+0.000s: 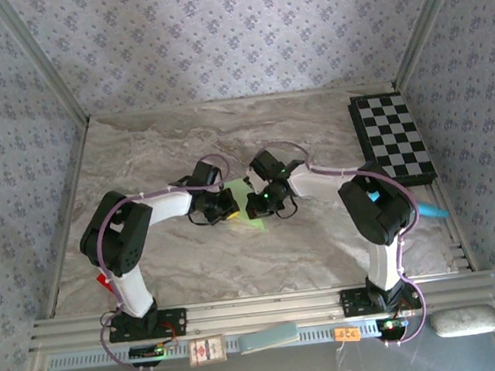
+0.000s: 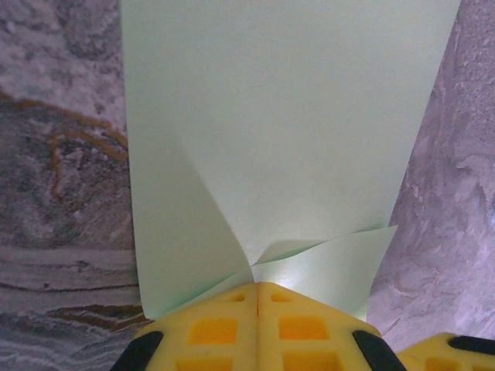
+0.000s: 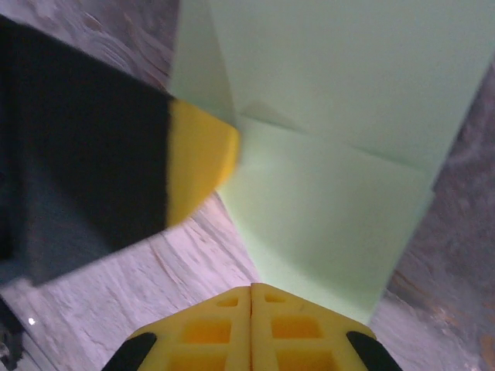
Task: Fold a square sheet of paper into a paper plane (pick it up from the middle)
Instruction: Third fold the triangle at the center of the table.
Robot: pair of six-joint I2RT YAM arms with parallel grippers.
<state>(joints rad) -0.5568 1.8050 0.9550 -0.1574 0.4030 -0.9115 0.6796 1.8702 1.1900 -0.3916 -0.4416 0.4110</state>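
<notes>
The pale green paper [image 1: 241, 211] lies on the marble table between my two grippers, not a narrow dart in shape. In the left wrist view the paper [image 2: 286, 116] shows two folded flaps whose edges meet right at the tip of my left gripper [image 2: 257, 284], which is shut and rests on it. My right gripper [image 3: 251, 287] is shut at the near edge of the paper [image 3: 340, 193]; whether any paper is pinched is hidden. The left gripper's yellow fingertip [image 3: 197, 158] sits on the fold point. From above, the left gripper [image 1: 224, 207] and right gripper [image 1: 255, 205] nearly touch.
A black-and-white checkerboard [image 1: 393, 137] lies at the back right of the table [image 1: 138, 153]. On the front rail sit a light-blue flat card [image 1: 270, 336], a small box [image 1: 207, 350] and a pale grey pad [image 1: 464, 320]. Patterned walls close in three sides.
</notes>
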